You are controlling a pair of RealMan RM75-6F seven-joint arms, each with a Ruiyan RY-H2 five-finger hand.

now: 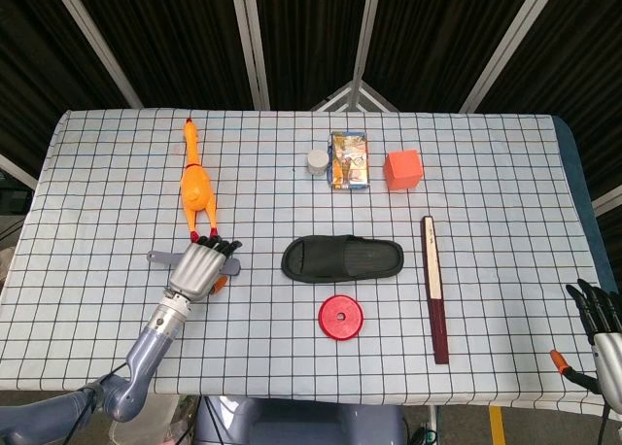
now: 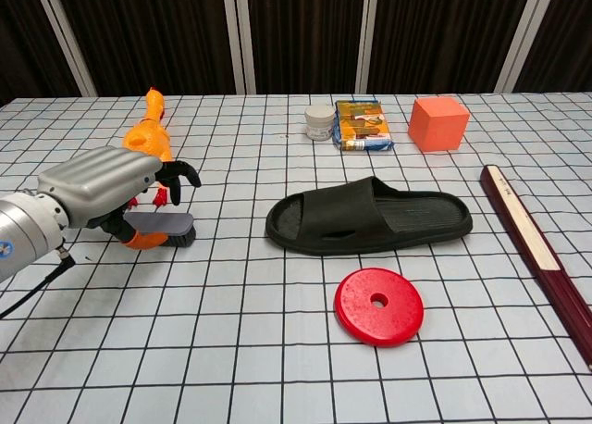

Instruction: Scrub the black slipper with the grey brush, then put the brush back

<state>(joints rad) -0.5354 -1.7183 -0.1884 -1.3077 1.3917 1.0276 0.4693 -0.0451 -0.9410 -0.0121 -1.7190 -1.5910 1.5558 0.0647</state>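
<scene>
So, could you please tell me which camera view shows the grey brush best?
The chest view: the grey brush shows its head and bristles beneath the left hand. In the head view, only the brush handle end and a head tip show beside that hand.

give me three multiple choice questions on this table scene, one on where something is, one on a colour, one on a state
1. Where is the red disc?
A. in front of the black slipper, nearer the robot
B. on the slipper
C. beside the orange cube

2. What colour is the rubber chicken?
A. green
B. orange
C. blue

3. What is the left hand doing?
A. resting on the slipper
B. holding the disc
C. lying over the grey brush on the cloth

Answers: 1 A, the disc lies apart from the slipper on its near side. 2 B, its body is orange. 3 C, the hand covers the brush handle; a firm grip cannot be confirmed.
</scene>
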